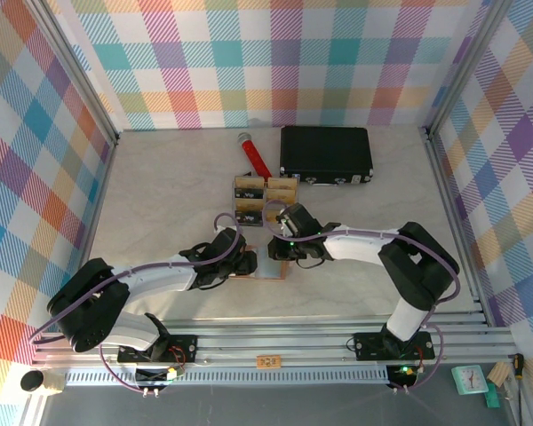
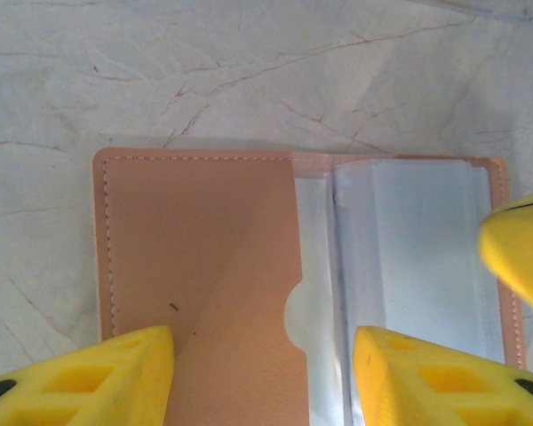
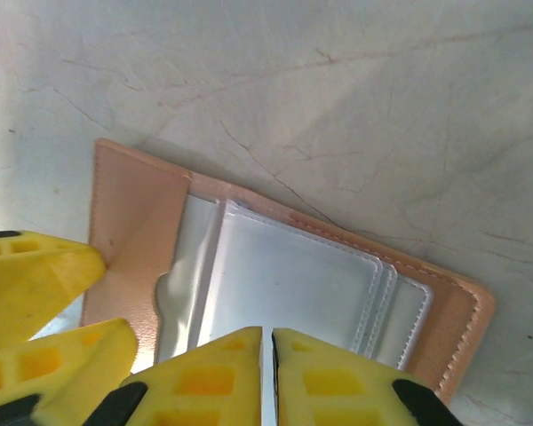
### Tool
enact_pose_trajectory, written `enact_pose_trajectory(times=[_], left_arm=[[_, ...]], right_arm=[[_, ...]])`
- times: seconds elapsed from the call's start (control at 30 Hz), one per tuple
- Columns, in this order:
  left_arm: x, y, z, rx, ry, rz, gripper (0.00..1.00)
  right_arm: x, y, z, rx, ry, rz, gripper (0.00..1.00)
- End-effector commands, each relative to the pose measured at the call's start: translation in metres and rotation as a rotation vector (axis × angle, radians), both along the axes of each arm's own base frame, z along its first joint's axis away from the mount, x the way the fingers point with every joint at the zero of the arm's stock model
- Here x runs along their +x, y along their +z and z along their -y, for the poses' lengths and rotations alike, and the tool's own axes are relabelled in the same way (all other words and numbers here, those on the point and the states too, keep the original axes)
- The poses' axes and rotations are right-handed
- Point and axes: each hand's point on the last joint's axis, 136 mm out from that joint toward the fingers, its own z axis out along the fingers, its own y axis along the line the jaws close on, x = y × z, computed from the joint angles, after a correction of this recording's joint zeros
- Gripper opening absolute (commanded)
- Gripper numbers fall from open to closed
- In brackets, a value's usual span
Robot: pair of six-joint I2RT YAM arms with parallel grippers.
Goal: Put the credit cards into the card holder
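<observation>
The card holder (image 1: 275,269) lies open on the table, tan leather with clear sleeves (image 2: 417,240) on its right half. My left gripper (image 2: 262,355) is open. Its yellow fingers (image 2: 115,377) straddle the leather pocket flap (image 2: 204,257) and the fold. My right gripper (image 3: 266,346) is shut, its tips low over the clear sleeves (image 3: 293,275), and one of its fingers (image 2: 520,248) shows at the holder's right edge. In the top view both grippers (image 1: 246,261) (image 1: 281,248) meet over the holder. Gold-tan credit cards (image 1: 249,186) stand in a clear tray (image 1: 265,198) behind.
A big black case (image 1: 326,153) lies at the back, right of centre. A red stick-shaped object (image 1: 254,153) lies left of it. Patterned walls close the table on three sides, and a metal rail (image 1: 266,342) runs along the near edge.
</observation>
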Motion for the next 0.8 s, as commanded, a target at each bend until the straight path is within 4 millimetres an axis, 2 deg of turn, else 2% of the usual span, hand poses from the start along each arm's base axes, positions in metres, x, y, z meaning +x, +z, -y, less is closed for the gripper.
enact_pose_trajectory(times=[0.0, 0.53, 0.77], left_arm=[[-0.002, 0.002, 0.004, -0.009, -0.017, 0.019, 0.55], [-0.004, 0.001, 0.002, -0.007, -0.019, 0.023, 0.55], [-0.004, 0.001, 0.003, -0.013, -0.026, 0.024, 0.55]], right_arm=[[0.008, 0.01, 0.004, -0.02, 0.006, 0.038, 0.14], [0.009, -0.019, 0.006, -0.057, -0.002, -0.009, 0.13], [0.006, -0.026, -0.006, -0.009, 0.012, -0.053, 0.12]])
